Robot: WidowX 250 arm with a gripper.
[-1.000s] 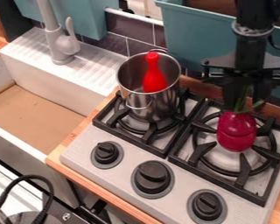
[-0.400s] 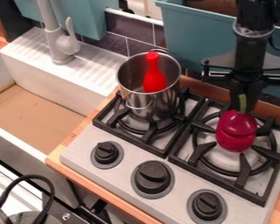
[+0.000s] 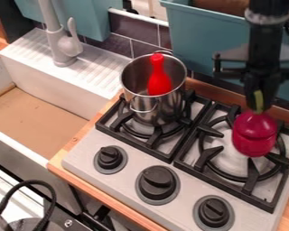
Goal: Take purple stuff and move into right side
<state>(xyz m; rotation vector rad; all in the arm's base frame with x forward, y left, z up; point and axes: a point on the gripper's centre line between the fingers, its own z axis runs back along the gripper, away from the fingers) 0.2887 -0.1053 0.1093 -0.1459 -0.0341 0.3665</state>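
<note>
In the camera view, the black arm comes down from the top edge at the upper right of the frame, and its gripper (image 3: 258, 97) hangs over the right-hand burner. The fingers are closed around the green stem (image 3: 259, 104) of the purple vegetable (image 3: 254, 134), so the end effector is grasping the task's thing from above. The vegetable is at the right of the frame, just below the middle height, over the right-hand burner grate (image 3: 207, 158); whether its underside touches the grate cannot be told. To the left of it, near the centre of the frame, a metal pot (image 3: 156, 110) stands on the left-hand burner grate (image 3: 162, 151). A red bottle-shaped thing (image 3: 160, 82) is upright inside the pot, its narrow end at the top. Three black knobs run along the front of the stove (image 3: 126, 142), from the lower left of the burners to the lower right of the frame. A white sink (image 3: 53, 106) takes up the left side, with a grey faucet (image 3: 62, 45) at its back, towards the upper left. Teal bins (image 3: 198, 38) line the top edge, and a black cable (image 3: 32, 182) curves through the lower left corner.
</note>
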